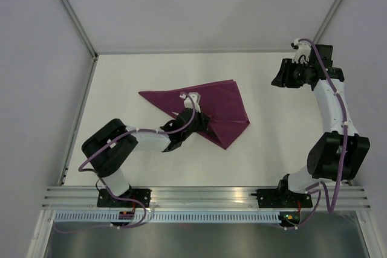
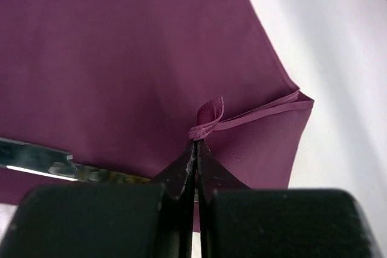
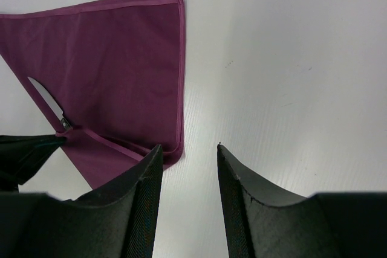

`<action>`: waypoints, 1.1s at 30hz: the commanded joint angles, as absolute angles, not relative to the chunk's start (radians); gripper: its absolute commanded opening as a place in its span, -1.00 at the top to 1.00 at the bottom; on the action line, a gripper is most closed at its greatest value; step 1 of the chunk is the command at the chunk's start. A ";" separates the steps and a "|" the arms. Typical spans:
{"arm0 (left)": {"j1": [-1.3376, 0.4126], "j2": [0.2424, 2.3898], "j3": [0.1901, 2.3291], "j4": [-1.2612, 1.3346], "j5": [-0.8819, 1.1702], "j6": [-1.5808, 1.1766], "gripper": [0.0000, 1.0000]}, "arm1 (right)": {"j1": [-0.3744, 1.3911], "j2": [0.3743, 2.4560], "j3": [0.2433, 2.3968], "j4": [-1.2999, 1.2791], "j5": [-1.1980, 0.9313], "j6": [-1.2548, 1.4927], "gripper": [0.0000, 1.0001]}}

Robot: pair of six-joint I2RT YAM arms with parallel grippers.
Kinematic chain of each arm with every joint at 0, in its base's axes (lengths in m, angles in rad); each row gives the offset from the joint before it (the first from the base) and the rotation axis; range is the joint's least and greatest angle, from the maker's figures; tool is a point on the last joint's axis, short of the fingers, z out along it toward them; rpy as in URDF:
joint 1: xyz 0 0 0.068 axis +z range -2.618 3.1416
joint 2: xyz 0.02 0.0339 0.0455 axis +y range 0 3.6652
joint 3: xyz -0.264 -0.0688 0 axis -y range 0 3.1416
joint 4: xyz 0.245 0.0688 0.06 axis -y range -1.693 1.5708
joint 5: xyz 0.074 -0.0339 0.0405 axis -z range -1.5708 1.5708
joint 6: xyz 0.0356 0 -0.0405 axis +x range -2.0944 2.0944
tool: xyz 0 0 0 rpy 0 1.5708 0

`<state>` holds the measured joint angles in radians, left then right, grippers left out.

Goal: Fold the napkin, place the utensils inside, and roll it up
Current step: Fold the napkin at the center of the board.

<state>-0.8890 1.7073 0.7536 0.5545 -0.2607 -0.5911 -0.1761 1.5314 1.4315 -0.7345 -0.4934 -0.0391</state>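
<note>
Over the table, seen from above, the large plum-purple satin cloth napkin (image 1: 224, 98) lies folded into a triangle on the white table (image 1: 151, 161). The left gripper (image 1: 204, 126) is down on its near edge. The right gripper (image 1: 279, 80) hangs well apart at the far right, above bare surface. Only the tip of a knife blade shows from here, because the arm covers the rest.

On to the left wrist view: the fingers are pressed tight together, pinching a small loop of the napkin's hem close to a folded corner. Just beside them lies the blade of the slim silvery knife (image 2: 36, 164), on the cloth near its edge. Its handle is partly out of sight under the fingers.

Right wrist view: the jaws are spread with nothing between them and table beneath. The napkin sits up-left, with the knife blade along its slanted edge.

My read is that the folding is done, a utensil is placed, and the roll has just begun, a corner already being folded over the knife. This move calls for carrying that pinched hem over the knife without dragging the blade or letting the thin cloth slip free.
</note>
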 commanded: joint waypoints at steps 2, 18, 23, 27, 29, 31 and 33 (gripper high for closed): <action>-0.818 1.631 0.703 0.588 -0.227 -0.719 0.95 | -0.153 1.543 1.483 -0.756 -0.491 -0.037 0.07; -0.638 1.571 0.588 0.595 -0.173 -0.770 0.95 | -0.049 1.580 1.497 -0.744 -0.427 -0.028 0.07; -0.614 1.571 0.569 0.607 -0.166 -0.773 0.95 | -0.025 1.589 1.499 -0.747 -0.411 -0.037 0.07; -0.591 1.571 0.560 0.607 -0.158 -0.773 0.95 | -0.015 1.592 1.499 -0.747 -0.407 -0.038 0.07; -0.583 1.571 0.555 0.609 -0.155 -0.775 0.95 | -0.012 1.592 1.499 -0.750 -0.407 -0.040 0.07; -0.572 1.568 0.549 0.612 -0.152 -0.775 0.95 | -0.008 1.594 1.499 -0.752 -0.405 -0.044 0.07; -0.563 1.566 0.543 0.614 -0.147 -0.776 0.95 | -0.006 1.594 1.499 -0.756 -0.402 -0.046 0.07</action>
